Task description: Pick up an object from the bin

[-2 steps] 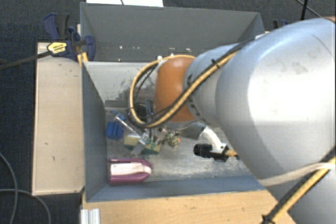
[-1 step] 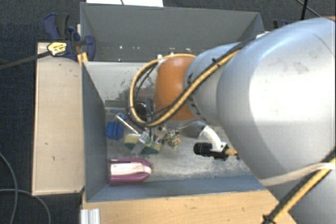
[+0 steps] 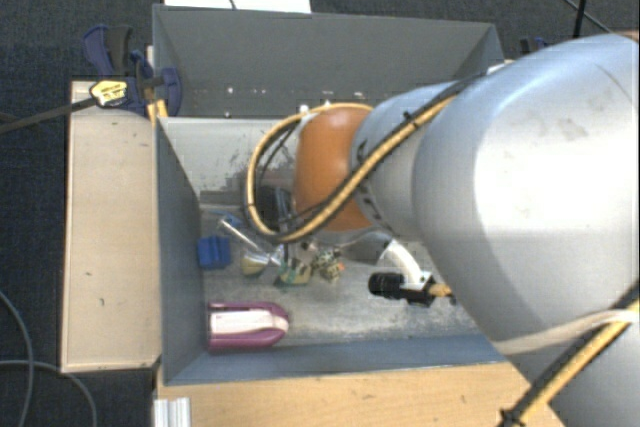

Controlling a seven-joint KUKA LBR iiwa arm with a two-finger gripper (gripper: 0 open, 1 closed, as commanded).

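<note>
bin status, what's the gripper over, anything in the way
Gripper low over small mixed heap, mid-bin. Blue block close on view's left, purple-white thing near front wall, black-white piece on view's right.

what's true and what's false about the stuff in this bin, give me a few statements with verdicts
1. A blue block lies close to the left wall of the bin. True.
2. The purple and white thing lies against the bin's far wall. False: it lies in the near left corner.
3. The black and white thing lies to the right of the small heap. True.
4. The blue block rests on top of the purple and white thing. False: they lie apart.
5. The arm's orange cover hangs over the middle of the bin. True.
</note>
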